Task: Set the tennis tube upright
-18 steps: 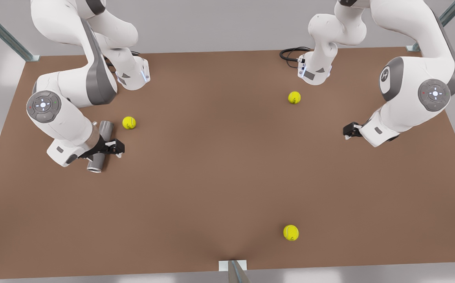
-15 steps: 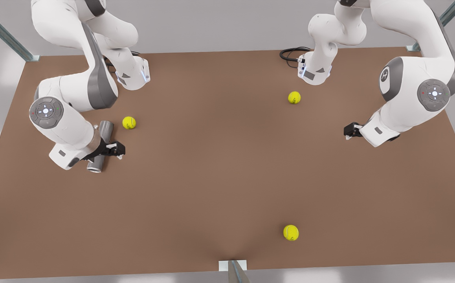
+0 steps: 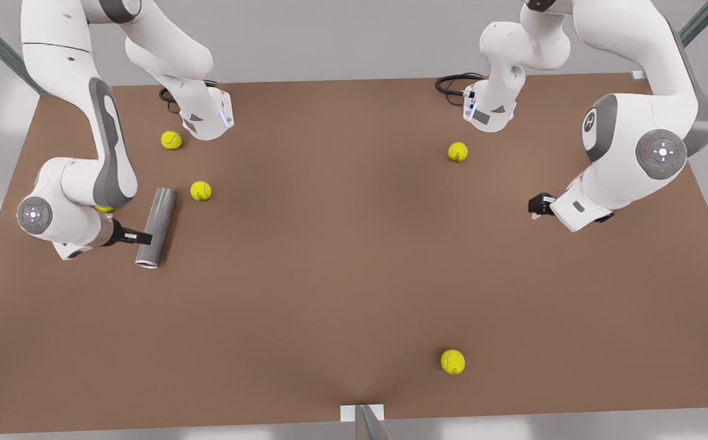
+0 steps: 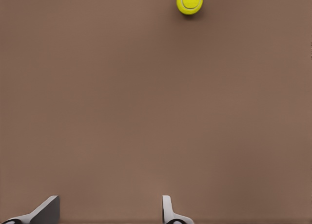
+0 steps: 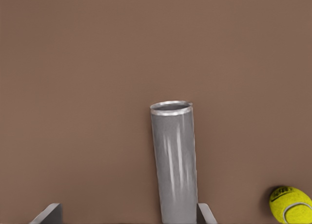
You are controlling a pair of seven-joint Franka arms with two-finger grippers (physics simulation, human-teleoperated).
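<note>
— Where's the tennis tube (image 3: 156, 227) now?

— Read the front view as a clock with twelve at the far edge. The tube lies flat on the table (image 3: 342, 275) out towards nine o'clock, its open, pale-rimmed end pointing to about six. It isn't upright yet.

— And the arm beside it?

— That's the right gripper (image 3: 140, 236), low on the nine o'clock side of the tube and reaching across its length. In the right wrist view its fingers are spread wide, with the tube (image 5: 174, 160) lying between them, close against one finger and well apart from the other. It hasn't clamped. I'd guess it comes in sideways near the middle so it can pinch the barrel and swing the closed end down.

— The other one?

— The left gripper (image 3: 534, 205) waits near three o'clock, its fingers apart over bare table and holding nothing, as the left wrist view shows (image 4: 108, 212).

— Anything in the way?

— Balls, mostly. One tennis ball (image 3: 200, 190) sits near the tube's far end, at about two o'clock from it. Another ball (image 3: 171, 140) lies further towards twelve, and a third ball (image 3: 104, 209) peeks out from under the right arm. Tipping the tube could nudge the near ones. A ball at one o'clock (image 3: 457, 151) and a ball at five (image 3: 452, 361) are well clear, as is the cable (image 3: 452, 82) by the far edge.
</note>
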